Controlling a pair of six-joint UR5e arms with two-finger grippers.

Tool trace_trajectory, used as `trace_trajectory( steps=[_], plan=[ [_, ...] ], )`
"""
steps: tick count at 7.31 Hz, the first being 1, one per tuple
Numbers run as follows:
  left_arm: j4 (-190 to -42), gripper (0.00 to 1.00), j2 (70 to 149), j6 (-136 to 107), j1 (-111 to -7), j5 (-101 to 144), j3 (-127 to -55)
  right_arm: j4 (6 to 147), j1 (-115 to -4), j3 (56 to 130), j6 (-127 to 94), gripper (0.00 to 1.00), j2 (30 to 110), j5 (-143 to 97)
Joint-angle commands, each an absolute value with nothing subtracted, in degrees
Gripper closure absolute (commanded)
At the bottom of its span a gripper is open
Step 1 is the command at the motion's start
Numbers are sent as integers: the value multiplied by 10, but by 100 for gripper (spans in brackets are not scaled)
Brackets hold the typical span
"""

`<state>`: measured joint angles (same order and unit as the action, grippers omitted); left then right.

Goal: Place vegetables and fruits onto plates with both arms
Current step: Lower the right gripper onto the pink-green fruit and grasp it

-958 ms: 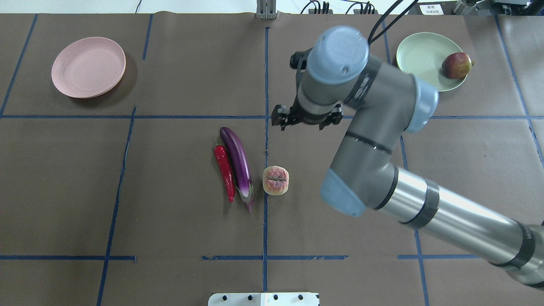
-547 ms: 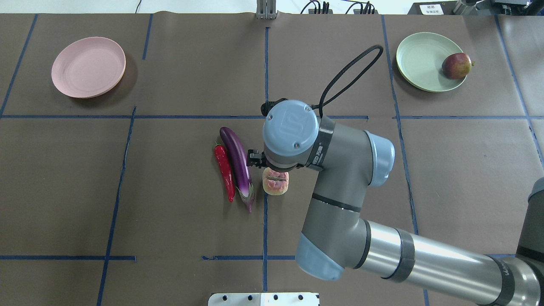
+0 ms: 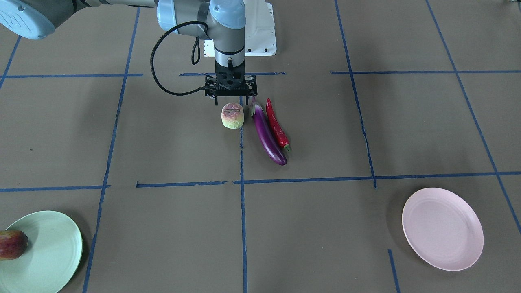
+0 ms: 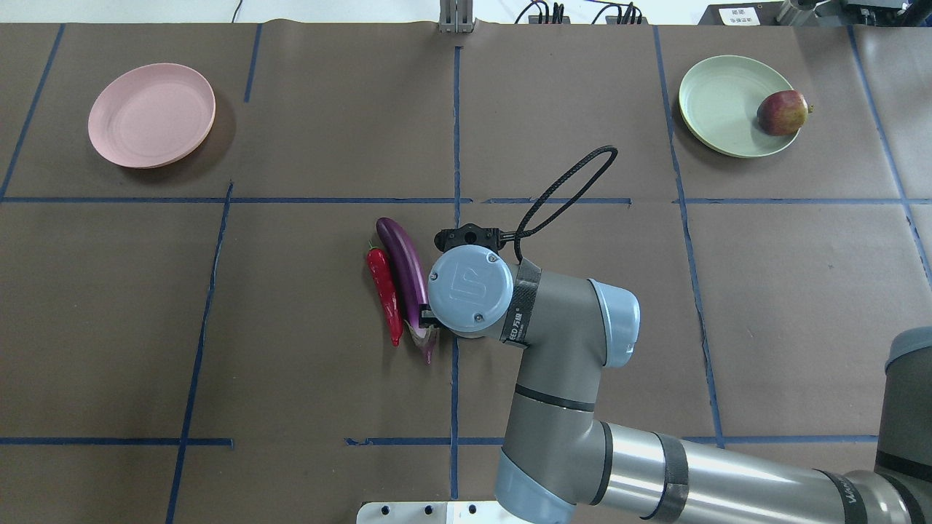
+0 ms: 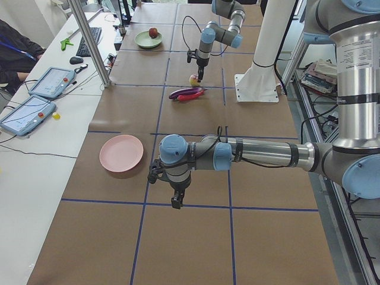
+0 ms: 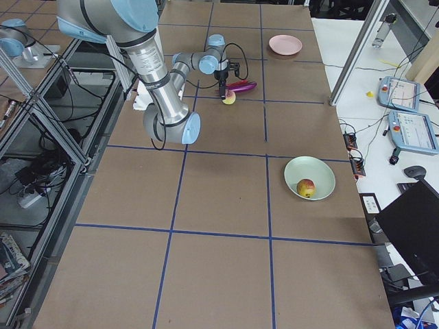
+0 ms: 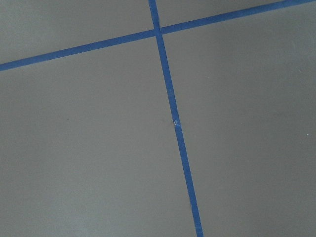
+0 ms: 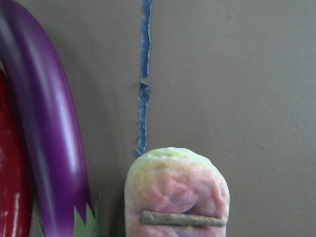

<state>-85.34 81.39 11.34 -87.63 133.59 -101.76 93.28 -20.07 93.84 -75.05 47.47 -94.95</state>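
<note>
The pink-and-green fruit (image 3: 232, 115) lies at the table's middle, its brown stem flat on top; it also shows in the right wrist view (image 8: 177, 192). My right gripper (image 3: 230, 99) hangs just above it, jaws open and empty. In the overhead view my right wrist (image 4: 470, 290) hides this fruit. The purple eggplant (image 4: 404, 266) and red chili (image 4: 384, 291) lie side by side right next to it. The dark apple (image 4: 783, 112) sits on the green plate (image 4: 717, 94). The pink plate (image 4: 151, 115) is bare. My left gripper (image 5: 176, 200) hovers over the table near the pink plate; I cannot tell whether it is open.
Blue tape lines (image 7: 170, 103) cross the brown table cover. The white mounting base (image 3: 260, 28) stands at the robot's edge. A black cable loop (image 4: 575, 185) sticks out from my right wrist. Operator tablets (image 5: 27, 107) lie beyond the far edge.
My right arm has moved a short way and lowered over the pink-and-green fruit, now covered by the wrist in the overhead view. Nothing else moved.
</note>
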Motion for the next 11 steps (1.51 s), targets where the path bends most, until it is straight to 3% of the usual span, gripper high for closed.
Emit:
trace_trajectory(
  steps=[1, 2, 3, 4, 8, 11],
  plan=[
    [-853, 0, 814, 113, -876, 1336, -1016, 883, -201, 902, -752, 0, 471, -947],
    [-853, 0, 814, 113, -876, 1336, -1017, 882, -201, 898, -752, 14, 466, -947],
    [-853, 0, 814, 114, -876, 1336, -1016, 882, -206, 898, -747, 79, 465, -948],
    [-853, 0, 814, 114, -876, 1336, -1016, 883, -215, 903, -742, 98, 463, -951],
    [-853, 0, 814, 113, -876, 1336, -1016, 889, -387, 901, -601, 100, 461, -1080],
    [-853, 0, 814, 114, -876, 1336, -1016, 881, -537, 775, -364, 100, 461, -1144]
  ],
)
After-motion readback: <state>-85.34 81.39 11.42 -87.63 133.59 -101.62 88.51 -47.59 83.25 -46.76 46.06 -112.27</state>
